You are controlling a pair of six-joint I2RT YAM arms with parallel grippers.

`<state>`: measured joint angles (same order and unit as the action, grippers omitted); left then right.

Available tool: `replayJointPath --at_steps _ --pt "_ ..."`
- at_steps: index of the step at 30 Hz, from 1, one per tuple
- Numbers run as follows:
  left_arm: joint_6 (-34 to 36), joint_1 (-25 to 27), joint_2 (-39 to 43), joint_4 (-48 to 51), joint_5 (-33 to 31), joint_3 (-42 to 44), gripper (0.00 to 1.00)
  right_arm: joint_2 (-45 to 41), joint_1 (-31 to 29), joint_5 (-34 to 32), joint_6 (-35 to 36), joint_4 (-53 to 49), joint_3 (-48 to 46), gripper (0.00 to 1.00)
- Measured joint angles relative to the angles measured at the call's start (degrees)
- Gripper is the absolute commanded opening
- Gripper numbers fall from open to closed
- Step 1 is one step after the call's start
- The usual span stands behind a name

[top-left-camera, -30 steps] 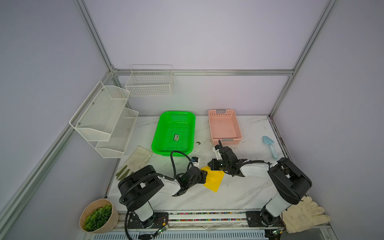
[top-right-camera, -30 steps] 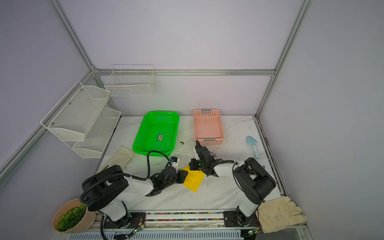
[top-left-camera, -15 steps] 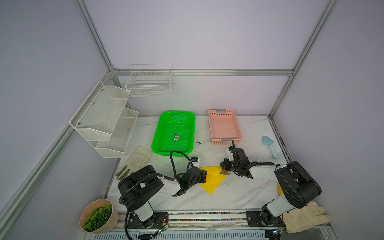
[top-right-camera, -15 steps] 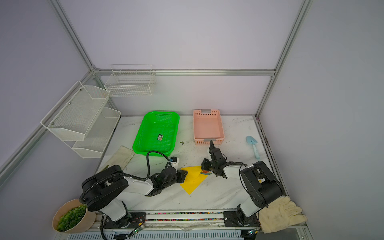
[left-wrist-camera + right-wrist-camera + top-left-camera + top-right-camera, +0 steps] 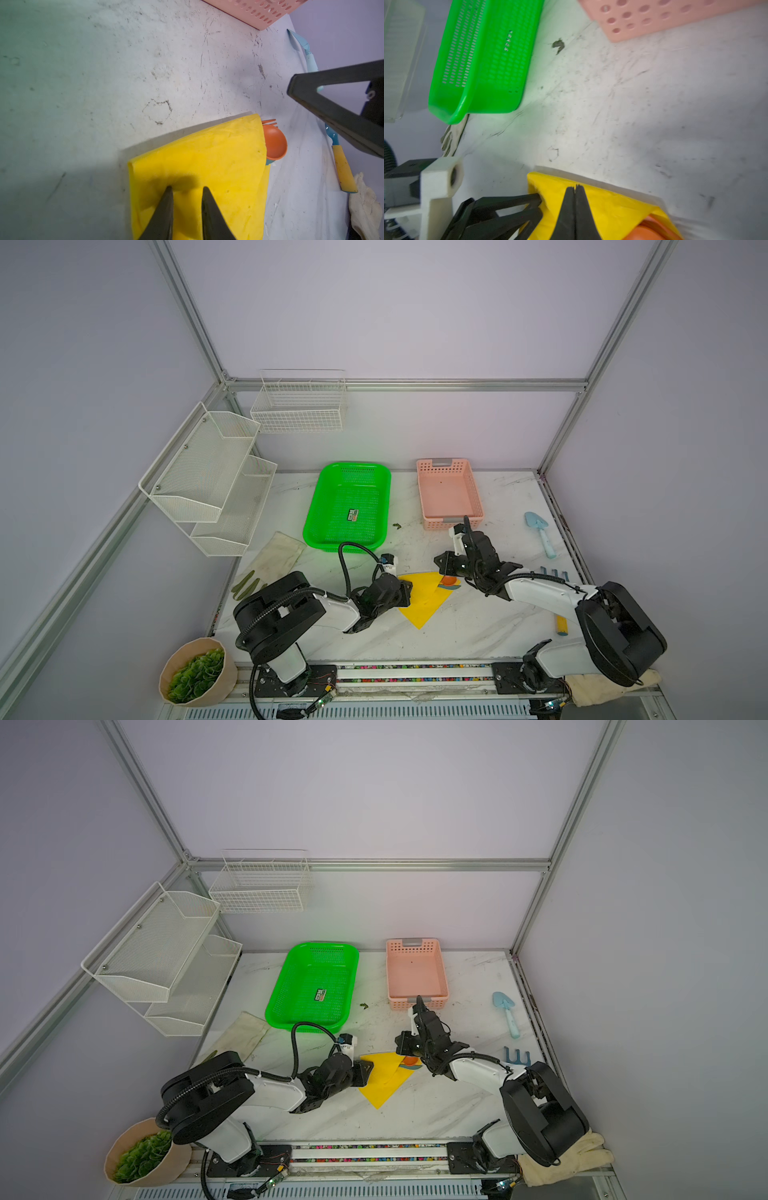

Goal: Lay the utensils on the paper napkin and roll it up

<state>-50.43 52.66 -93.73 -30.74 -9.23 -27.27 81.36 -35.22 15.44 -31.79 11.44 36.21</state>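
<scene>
The yellow paper napkin (image 5: 419,599) (image 5: 382,1077) lies folded over the utensils near the table's middle front. At its right end the orange spoon (image 5: 448,580) (image 5: 274,143), the orange fork tines (image 5: 269,122) and a bit of the teal piece (image 5: 269,161) stick out. My left gripper (image 5: 409,588) (image 5: 186,188) lies low and turned on its side at the napkin's left end. Its jaws are a little apart and its tips rest on the paper. My right gripper (image 5: 442,572) (image 5: 575,187) is shut with nothing between its jaws. It hangs just above the napkin's far edge.
Behind the napkin stand a green basket (image 5: 386,497) and a pink basket (image 5: 478,497). A light blue shovel (image 5: 540,531) and a blue rake with a yellow handle (image 5: 342,170) lie at the right. Cream gloves (image 5: 278,556) (image 5: 573,1156), a plant pot (image 5: 195,672) and wire shelves (image 5: 208,481) border the table.
My right gripper swung right, then came back left and towards the pink basket. The napkin went from a narrow diamond to a wider triangle with the spoon showing. The left gripper stayed put.
</scene>
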Motion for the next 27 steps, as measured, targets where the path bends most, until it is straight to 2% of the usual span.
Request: replayJointPath --at_steps 4,7,19,27 --pt "0.0 0.0 0.0 0.0 -0.1 0.0 0.25 4.3 -4.9 0.0 -1.4 1.7 1.9 0.0" --pt "0.0 0.2 0.0 0.0 -0.3 0.0 0.25 7.2 -6.1 0.2 -2.2 2.1 1.9 0.0" --pt "-0.2 0.3 0.2 0.0 -0.9 0.2 0.25 9.4 -5.9 -1.7 -2.4 3.4 -1.3 0.0" --pt "-1.1 0.3 1.0 0.2 -1.5 0.9 0.25 6.0 -3.1 -2.6 -2.5 5.9 -6.2 0.0"
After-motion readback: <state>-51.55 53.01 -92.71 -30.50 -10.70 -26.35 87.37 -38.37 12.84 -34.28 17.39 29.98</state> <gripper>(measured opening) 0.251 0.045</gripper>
